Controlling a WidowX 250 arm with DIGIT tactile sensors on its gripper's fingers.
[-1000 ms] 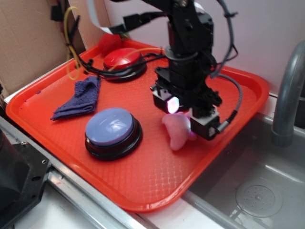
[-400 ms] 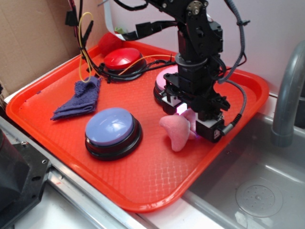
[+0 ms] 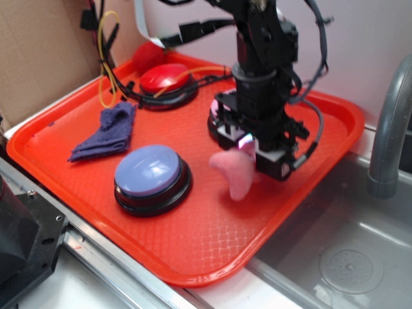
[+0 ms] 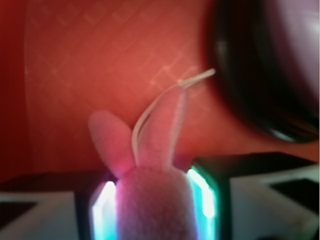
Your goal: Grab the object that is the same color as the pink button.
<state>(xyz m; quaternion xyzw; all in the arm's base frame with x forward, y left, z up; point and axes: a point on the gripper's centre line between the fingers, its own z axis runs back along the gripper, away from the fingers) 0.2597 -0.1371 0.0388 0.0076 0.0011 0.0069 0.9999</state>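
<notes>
The small pink plush animal [image 3: 233, 174] lies between my gripper's fingers on the right half of the red tray [image 3: 193, 251]. The jaws are shut on its body. In the wrist view the plush [image 4: 150, 200] fills the gap between the lit fingers [image 4: 200, 192]. Its two floppy limbs and a thin white string [image 4: 150, 107] point away over the tray. The pink button [image 4: 295, 45], a glossy pale dome on a black base, lies close by at the upper right of the wrist view. In the exterior view the arm hides most of it.
A blue-lavender button [image 3: 151, 170] stands at the tray's middle left, a red button [image 3: 164, 78] at the back. A purple cloth [image 3: 106, 132] and a red strawberry [image 3: 147, 56] lie left and behind. Cables [image 3: 106, 58] trail at back left. A sink [image 3: 347, 257] and faucet [image 3: 389, 129] are right.
The gripper has turned and shifted slightly left and back with the plush between its fingers. The plush now lies more to the left of the fingers.
</notes>
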